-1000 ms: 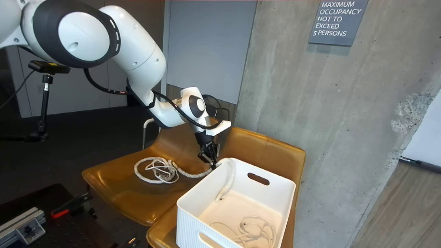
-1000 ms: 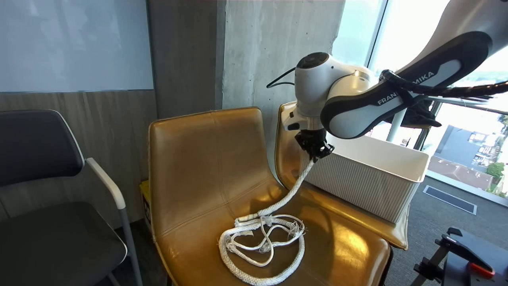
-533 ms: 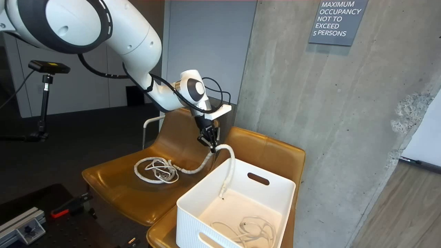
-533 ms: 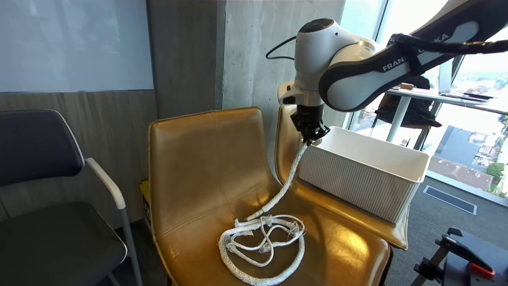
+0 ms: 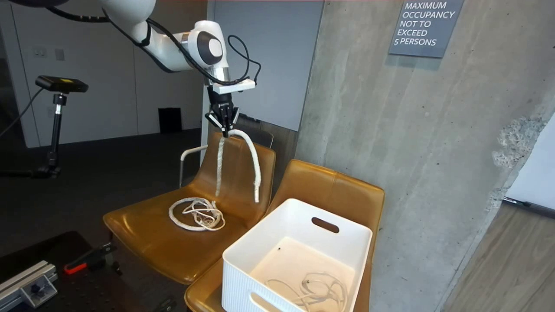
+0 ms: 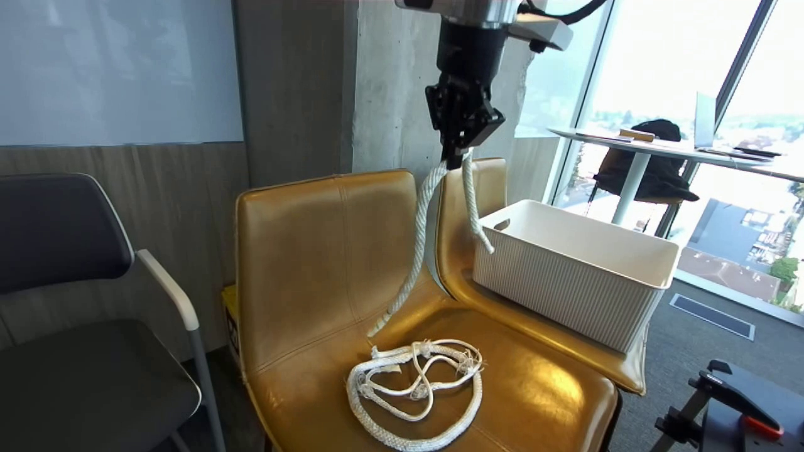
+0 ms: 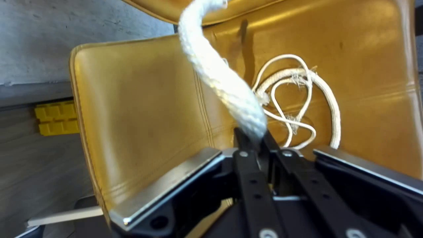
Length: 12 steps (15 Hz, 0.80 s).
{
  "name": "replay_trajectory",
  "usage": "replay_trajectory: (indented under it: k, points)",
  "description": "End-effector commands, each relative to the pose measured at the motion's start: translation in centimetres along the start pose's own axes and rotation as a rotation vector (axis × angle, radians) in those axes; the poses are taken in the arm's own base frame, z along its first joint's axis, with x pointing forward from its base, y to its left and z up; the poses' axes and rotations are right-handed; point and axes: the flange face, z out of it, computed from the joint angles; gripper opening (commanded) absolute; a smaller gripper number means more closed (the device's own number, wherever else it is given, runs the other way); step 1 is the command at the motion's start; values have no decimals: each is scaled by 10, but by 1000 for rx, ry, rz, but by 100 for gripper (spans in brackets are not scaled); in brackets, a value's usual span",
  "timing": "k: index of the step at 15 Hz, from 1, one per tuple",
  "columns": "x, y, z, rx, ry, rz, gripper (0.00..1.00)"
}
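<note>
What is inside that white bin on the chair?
In an exterior view, the white bin holds a thin pale cord, loosely looped on its floor, and a dark speck farther back. The near wall covers part of the floor, so anything there cannot be seen.

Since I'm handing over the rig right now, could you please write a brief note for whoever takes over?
Claw: shut on a white rope, both ends hanging down.
Things: coiled rope on one brown chair; white bin, thin cord inside, on the second brown chair.
Done: white rope gripped and held up, outside the bin.
Left: it is not yet set down or released.
</note>
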Motion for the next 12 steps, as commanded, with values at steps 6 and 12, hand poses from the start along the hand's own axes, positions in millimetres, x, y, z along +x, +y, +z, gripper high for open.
replay_trajectory:
  k: [6,12]
  points:
    - [119,-60,-103,-18,131,0,3]
    - [103,-75,-57,36,88,37,3]
